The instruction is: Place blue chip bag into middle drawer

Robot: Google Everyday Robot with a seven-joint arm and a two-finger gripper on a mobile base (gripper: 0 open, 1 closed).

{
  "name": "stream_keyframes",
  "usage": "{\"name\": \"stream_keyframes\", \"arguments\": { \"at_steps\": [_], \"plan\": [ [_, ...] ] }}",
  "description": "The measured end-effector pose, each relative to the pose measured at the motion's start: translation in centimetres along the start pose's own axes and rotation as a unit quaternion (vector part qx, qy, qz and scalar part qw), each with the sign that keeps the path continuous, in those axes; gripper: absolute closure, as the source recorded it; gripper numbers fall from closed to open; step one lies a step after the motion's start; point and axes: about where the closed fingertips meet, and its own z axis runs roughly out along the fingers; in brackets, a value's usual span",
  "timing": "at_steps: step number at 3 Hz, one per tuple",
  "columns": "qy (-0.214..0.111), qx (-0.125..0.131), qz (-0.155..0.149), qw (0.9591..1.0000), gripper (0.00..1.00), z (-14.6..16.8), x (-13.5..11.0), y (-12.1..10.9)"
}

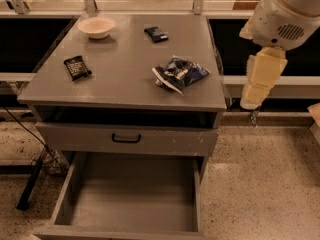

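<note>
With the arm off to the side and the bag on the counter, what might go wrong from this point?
1. The blue chip bag lies crumpled near the counter's right front edge; a poor grasp might push it off.
2. The pincer hangs right of the cabinet, beyond the counter, so swinging in may clip the corner.
3. The closed drawer front overhangs the back of the open middle drawer; a release too far back could land the bag on it.

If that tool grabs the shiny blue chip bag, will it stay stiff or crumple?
The blue chip bag looks creased and puffy, so it will probably crumple and weigh little. Its glossy foil may slip. It lies flat, unlikely to roll. The tool hangs right of the cabinet, beside the tabletop.
</note>
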Motion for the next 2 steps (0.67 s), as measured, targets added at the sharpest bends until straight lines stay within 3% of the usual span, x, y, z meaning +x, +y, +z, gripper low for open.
{"name": "stream_keyframes", "arguments": {
  "at_steps": [1, 2],
  "plan": [
    [0.002, -0.016, -0.021, 0.9997, 0.00, 3.20, -4.30, -1.44],
    [0.002, -0.016, -0.020, 0.9997, 0.00, 3.42, -4.47, -1.73]
  ]
}}
